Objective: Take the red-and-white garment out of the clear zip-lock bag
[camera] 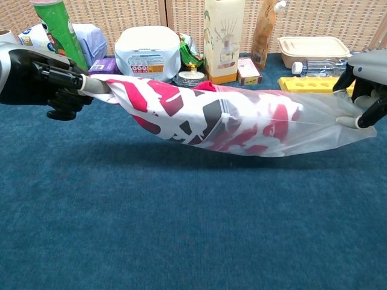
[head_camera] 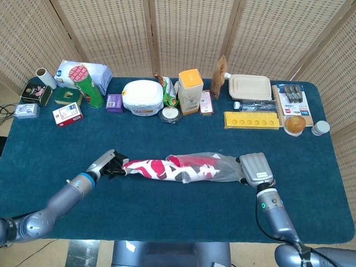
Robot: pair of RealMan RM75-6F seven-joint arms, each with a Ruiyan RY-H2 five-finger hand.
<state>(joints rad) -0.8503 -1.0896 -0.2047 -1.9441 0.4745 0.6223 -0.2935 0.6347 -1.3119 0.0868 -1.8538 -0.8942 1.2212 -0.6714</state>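
Scene: a blue cloth-covered table [head_camera: 167,217] before wicker screens, with both robot arms working at its near edge.
Left hand [head_camera: 111,164]: fingers closed tight on the bunched end of the red-and-white garment [head_camera: 150,168], holding it lifted clear of the cloth in the chest view.
Right hand [head_camera: 255,169]: fingers pinching the closed far end of the clear zip-lock bag [head_camera: 214,167], holding it taut at the opposite side.
Garment: stretched between the two hands, roughly half out of the bag's open mouth; the rest is still inside and shows through the plastic.
Bag: drawn out long and slack around the garment, its mouth facing the left hand.
Back row: a green chip can [head_camera: 86,86], a purple box [head_camera: 114,103], a white lidded tub [head_camera: 143,97], an orange-topped carton [head_camera: 190,90], a tan lidded container [head_camera: 249,87] and a yellow tray [head_camera: 251,120], all well apart from the hands.
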